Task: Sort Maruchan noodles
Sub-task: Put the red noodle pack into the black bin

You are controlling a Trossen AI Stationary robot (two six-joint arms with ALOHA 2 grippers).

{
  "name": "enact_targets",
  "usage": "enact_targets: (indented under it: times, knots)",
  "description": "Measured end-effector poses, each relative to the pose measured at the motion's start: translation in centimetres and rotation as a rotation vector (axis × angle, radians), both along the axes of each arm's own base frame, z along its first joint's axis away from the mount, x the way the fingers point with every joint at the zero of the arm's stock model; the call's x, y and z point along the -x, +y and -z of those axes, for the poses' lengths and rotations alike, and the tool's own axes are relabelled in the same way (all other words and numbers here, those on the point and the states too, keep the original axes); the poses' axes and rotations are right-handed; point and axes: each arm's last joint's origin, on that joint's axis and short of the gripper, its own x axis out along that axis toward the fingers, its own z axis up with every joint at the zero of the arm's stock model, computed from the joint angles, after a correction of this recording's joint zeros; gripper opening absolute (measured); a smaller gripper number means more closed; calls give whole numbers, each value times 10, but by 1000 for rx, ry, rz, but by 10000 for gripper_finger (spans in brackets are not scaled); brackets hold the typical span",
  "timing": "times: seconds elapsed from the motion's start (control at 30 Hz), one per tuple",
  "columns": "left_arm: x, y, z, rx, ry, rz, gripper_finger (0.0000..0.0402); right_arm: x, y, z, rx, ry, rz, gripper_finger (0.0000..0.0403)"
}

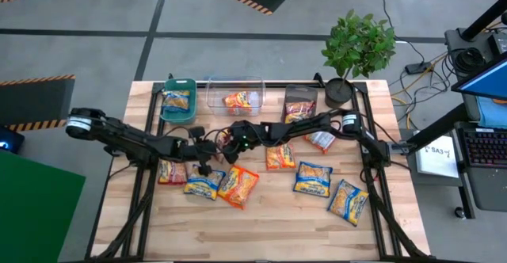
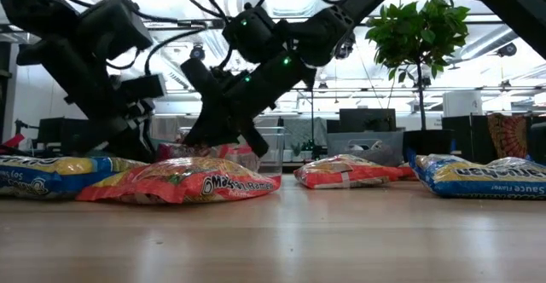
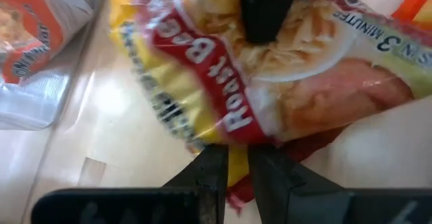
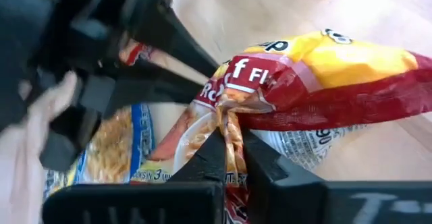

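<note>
A red-and-yellow Roast Beef noodle packet [image 3: 270, 82] is held between both grippers near the table's middle, in front of the clear bin. My left gripper [image 1: 207, 150] is shut on one end of it and my right gripper [image 1: 234, 136] on the opposite end. The packet also shows in the right wrist view [image 4: 324, 82]. In the low view both grippers [image 2: 217, 134] stand behind an orange packet [image 2: 183, 181], which hides most of the held one. My left gripper pinches the packet's end edge [image 3: 233, 160] between its two fingers, reaching in slanting from the table's left. My right gripper's finger [image 3: 266, 8] shows on the far end. My right gripper pinches a crumpled bunch of the packet's opposite end [image 4: 231, 126] between its two fingers, slanting down from the table's right. The film is gathered into folds at the fingers. The rest of the packet spreads out beyond them, toward the left arm.
Several packets lie on the table: orange [image 1: 238, 185], blue-and-yellow [image 1: 203, 184] [image 1: 312, 178] [image 1: 348, 201]. A teal bin [image 1: 177, 97], a clear bin [image 1: 235, 95] and a grey bin [image 1: 300, 101] stand along the far edge, with a potted plant [image 1: 356, 49] at the far right.
</note>
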Motion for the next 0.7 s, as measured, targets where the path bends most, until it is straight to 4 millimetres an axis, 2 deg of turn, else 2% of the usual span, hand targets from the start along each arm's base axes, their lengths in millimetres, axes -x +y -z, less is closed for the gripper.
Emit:
enact_targets:
  times: [0.17, 0.37, 0.5, 0.7]
  knots:
    - [7, -3, -18, 17, -81, 8, 40, 9, 2, -21, 64, 36, -41, 13]
    - [20, -4, -49, 32, -252, 22, 40, 27, 3, -66, 162, 44, -68, 12]
    - [30, -2, -70, 28, -382, 36, 40, 52, 2, -103, 271, 100, -33, 11]
    - [44, 0, -102, -46, -600, 64, 40, 101, -3, -154, 395, 222, 95, 11]
